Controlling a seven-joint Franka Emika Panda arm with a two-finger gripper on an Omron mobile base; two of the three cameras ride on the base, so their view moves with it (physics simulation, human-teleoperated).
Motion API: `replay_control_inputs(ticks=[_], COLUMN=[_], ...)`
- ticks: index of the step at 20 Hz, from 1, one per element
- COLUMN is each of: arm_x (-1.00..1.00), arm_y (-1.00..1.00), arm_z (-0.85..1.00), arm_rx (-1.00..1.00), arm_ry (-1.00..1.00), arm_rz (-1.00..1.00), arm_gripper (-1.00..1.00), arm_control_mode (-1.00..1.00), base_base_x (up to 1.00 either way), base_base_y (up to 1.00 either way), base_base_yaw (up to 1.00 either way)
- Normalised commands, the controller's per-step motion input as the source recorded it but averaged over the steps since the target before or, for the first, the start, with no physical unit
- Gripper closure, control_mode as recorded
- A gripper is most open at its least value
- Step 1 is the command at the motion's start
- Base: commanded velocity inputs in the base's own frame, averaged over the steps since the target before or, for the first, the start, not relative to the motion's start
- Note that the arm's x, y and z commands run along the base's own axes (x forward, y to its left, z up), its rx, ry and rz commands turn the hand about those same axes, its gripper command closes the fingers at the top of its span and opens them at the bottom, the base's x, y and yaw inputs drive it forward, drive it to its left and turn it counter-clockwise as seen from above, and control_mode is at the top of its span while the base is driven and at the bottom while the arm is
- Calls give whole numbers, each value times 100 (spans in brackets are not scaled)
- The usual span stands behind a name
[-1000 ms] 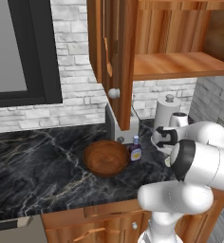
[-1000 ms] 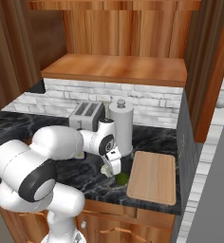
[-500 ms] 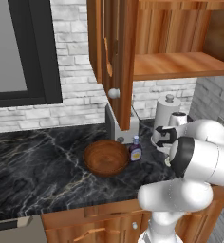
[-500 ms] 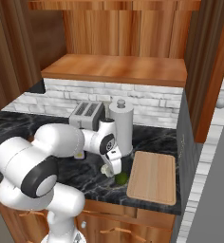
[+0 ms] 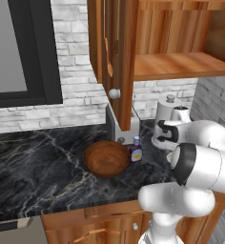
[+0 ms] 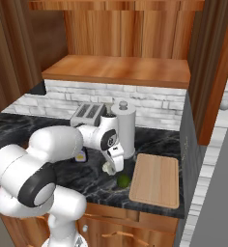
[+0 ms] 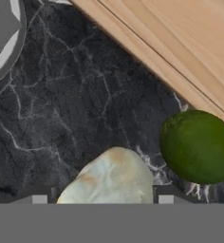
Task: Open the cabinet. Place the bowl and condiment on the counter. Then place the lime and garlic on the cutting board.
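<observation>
The pincer [image 7: 102, 199] is gripping the garlic [image 7: 110, 176]. The lime [image 7: 197, 146] is sitting just beside it on the bench [image 7: 71, 99].

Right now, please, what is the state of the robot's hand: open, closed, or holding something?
Hand: closed on the small whitish lumpy garlic bulb, which is held between its fingertips just above the black marble counter.
</observation>
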Motion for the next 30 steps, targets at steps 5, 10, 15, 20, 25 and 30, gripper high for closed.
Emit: replay_control_inputs(ticks=[5,10,15,20,25,30], arm_x=[0,2,8,12,5,0], arm_y=[-10,-37,-54,-64,-67,-33], arm_z=[41,10,0,0,0,2], arm_rx=[-3,-6,-1,3,8,6], arm_ry=[0,2,5,2,0,-4], arm_rz=[0,0,0,0,0,0], arm_gripper=[100,100,100,100,100,100], arm_control_mode=[-100,-100,-100,-100,-100,-100], base_base_x=[0,0,0,0,0,0], base_base_y=[0,0,0,0,0,0], base_base_yaw=[0,0,0,0,0,0])
